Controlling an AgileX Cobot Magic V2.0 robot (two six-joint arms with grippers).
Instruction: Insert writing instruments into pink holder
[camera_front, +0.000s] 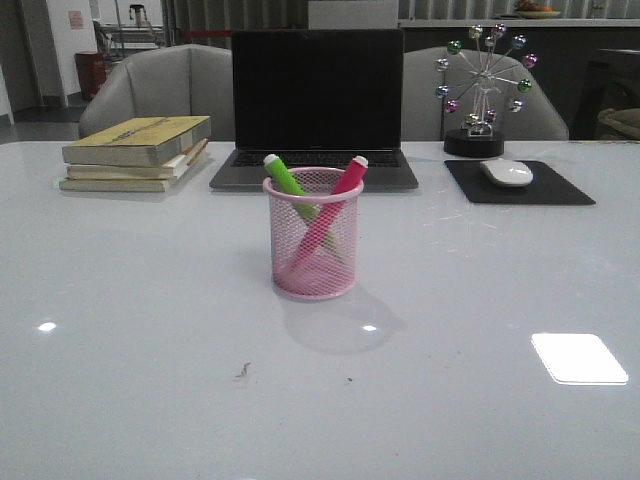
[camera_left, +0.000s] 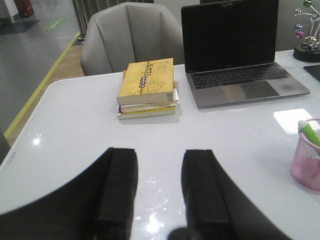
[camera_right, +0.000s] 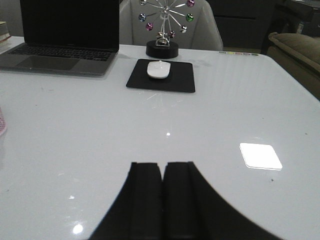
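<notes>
The pink wire-mesh holder (camera_front: 313, 240) stands upright mid-table. Inside it lean two markers, crossed: the green one (camera_front: 287, 178) tilts to the left, the magenta one (camera_front: 348, 178) to the right, both whitish tips above the rim. The left wrist view catches the holder (camera_left: 306, 167) at its edge with the green marker (camera_left: 310, 133) sticking out. My left gripper (camera_left: 160, 152) is open over bare table, well away from the cup. My right gripper (camera_right: 162, 165) is shut with nothing in it, over bare table; a sliver of the holder (camera_right: 2, 122) shows at that view's edge. Neither gripper appears in the front view.
An open laptop (camera_front: 316, 110) sits behind the holder. A stack of yellow books (camera_front: 135, 152) lies at the back left. A white mouse (camera_front: 507, 172) rests on a black pad (camera_front: 520, 184) at the back right, with a ferris-wheel ornament (camera_front: 480, 95) behind. Grey chairs stand beyond the table.
</notes>
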